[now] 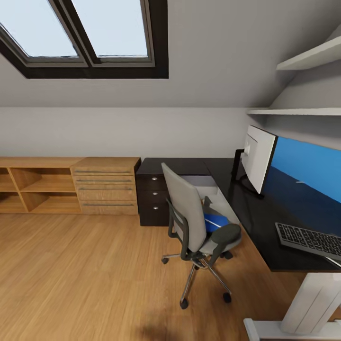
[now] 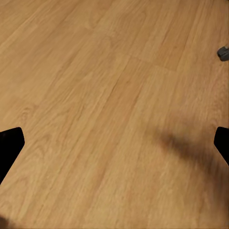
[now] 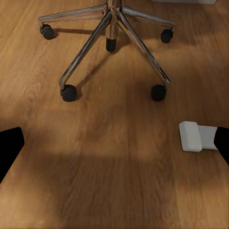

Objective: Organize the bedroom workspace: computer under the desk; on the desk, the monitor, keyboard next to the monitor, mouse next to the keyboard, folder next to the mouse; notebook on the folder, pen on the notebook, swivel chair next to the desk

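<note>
Folder (image 1: 216,221) sits on the seat of the swivel chair (image 1: 189,213), bright blue, mostly hidden behind the backrest and the near armrest. Judging by looks, it's thin, light and stiff-ish, with a slick cover; lying flat, it gives you little to pinch, so go for an edge that overhangs the seat, or slide it toward the seat rim first. Something dark rests just above it on the seat — can't tell what it is, possibly the notebook.

Chair will roll and spin on its castors (image 3: 69,92) if you push on it, so expect the seat to shift when you press down.

Both grippers hang over bare wood floor (image 2: 95,95). Left gripper (image 2: 114,143) shows only dark fingertip corners at the frame edges, set wide apart and holding nothing; right gripper (image 3: 114,143) the same, wide and empty, looking at the chair's five-star base and a white desk foot (image 3: 191,136).

Monitor (image 1: 258,158) stands on the desk (image 1: 246,208), seen from the back and edge-on. Keyboard (image 1: 308,239) lies on the desk, cut off at the frame's right edge. Space under the desk is largely out of view. Pale sliver just below the keyboard at the frame edge is too small to identify.
</note>
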`<state>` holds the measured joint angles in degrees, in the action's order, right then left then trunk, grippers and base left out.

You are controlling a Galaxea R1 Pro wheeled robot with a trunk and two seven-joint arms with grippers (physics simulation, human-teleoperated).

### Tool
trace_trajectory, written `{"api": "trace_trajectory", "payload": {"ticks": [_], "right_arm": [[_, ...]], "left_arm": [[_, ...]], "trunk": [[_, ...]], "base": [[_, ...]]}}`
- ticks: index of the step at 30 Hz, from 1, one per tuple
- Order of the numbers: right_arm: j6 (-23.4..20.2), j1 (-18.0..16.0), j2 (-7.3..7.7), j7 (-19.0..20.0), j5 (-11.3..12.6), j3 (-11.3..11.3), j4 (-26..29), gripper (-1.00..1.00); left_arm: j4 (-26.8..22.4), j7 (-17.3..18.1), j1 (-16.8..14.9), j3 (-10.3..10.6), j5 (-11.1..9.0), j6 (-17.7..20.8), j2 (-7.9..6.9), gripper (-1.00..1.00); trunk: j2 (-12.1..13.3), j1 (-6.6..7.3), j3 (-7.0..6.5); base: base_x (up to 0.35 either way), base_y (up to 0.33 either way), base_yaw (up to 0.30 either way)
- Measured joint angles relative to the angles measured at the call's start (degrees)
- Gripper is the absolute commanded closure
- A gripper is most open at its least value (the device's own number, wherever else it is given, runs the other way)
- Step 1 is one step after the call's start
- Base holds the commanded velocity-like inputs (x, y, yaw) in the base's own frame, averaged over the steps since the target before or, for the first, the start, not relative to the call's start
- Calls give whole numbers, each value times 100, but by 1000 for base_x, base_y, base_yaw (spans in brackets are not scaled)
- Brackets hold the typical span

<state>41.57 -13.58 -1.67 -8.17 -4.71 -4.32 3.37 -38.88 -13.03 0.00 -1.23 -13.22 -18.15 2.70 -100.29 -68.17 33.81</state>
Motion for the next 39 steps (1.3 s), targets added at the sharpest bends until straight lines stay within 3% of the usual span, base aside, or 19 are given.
{"api": "trace_trajectory", "payload": {"ticks": [11, 14, 16, 18, 19, 20, 21, 22, 25, 29, 32, 35, 37, 38, 39], "right_arm": [[12, 0, 9, 6, -2, -4, 10, -100], [13, 0, 9, 19, -8, -21, 15, -100], [0, -1, 8, 18, 1, -16, 73, -100], [-92, -12, 17, 16, 37, -9, 384, -100], [-350, -21, 20, 16, 112, -7, 766, -100], [-650, -24, 21, 22, 194, 0, 1087, -100], [-1545, -105, 29, 140, 513, 17, 1743, -100], [-2056, -224, 44, 271, 771, 14, 2285, -100], [-2657, -435, 72, 460, 1214, 21, 2653, -100], [-3570, -1270, 191, 669, 2194, 18, 2871, -100], [-3724, -1574, 310, 696, 2535, 32, 2830, -100], [-3848, -1927, 538, 722, 3186, 35, 2666, -100], [-3863, -2002, 590, 771, 3451, 34, 2564, -100], [-3869, -2069, 619, 1009, 3706, 24, 2456, -100], [-3866, -2075, 621, 1048, 3726, 21, 2441, -100]], "left_arm": [[-26, 2, 0, 29, 3, 7, 12, -100], [-164, 18, 0, 208, 2, 61, 154, -100], [-501, 15, 0, 327, 24, 344, 259, -100], [-1238, -121, 0, 486, 43, 1228, 368, -100], [-1866, -401, 1, 635, 23, 1910, 437, -100], [-2302, -646, 2, 779, 7, 2308, 475, -100], [-2996, -1031, 3, 1151, -10, 2938, 529, -100], [-3368, -1147, 2, 1334, -15, 3223, 586, -100], [-3802, -1241, 3, 1495, -16, 3581, 707, -100], [-4751, -1313, 1, 1641, -10, 4326, 730, -100], [-5104, -1314, 2, 1676, -12, 4515, 730, -100], [-5319, -1311, 2, 1764, -37, 4622, 730, -100], [-5347, -1310, 2, 1789, -94, 4633, 730, -100], [-5369, -1309, 2, 1818, -219, 4647, 729, -100], [-5371, -1308, 2, 1825, -232, 4649, 729, -100]], "trunk": [[-441, -242, 198], [-562, -307, 251], [-642, -351, 287], [-722, -395, 323], [-762, -417, 339], [-802, -439, 358], [-842, -461, 376], [-883, -483, 394], [-1003, -549, 449], [-1163, -637, 519], [-1284, -703, 574], [-1404, -769, 629], [-1484, -813, 665], [-1524, -835, 683], [-1564, -857, 701]], "base": [[0, 0, 0], [0, 0, 0], [0, 0, 0], [0, 0, 0], [0, 0, 0], [0, 0, 0], [0, 0, 0], [0, 0, 0], [0, 0, 0], [0, 0, 0], [0, 0, 0], [0, 0, 0], [0, 0, 0], [0, 0, 0], [0, 0, 0]]}}
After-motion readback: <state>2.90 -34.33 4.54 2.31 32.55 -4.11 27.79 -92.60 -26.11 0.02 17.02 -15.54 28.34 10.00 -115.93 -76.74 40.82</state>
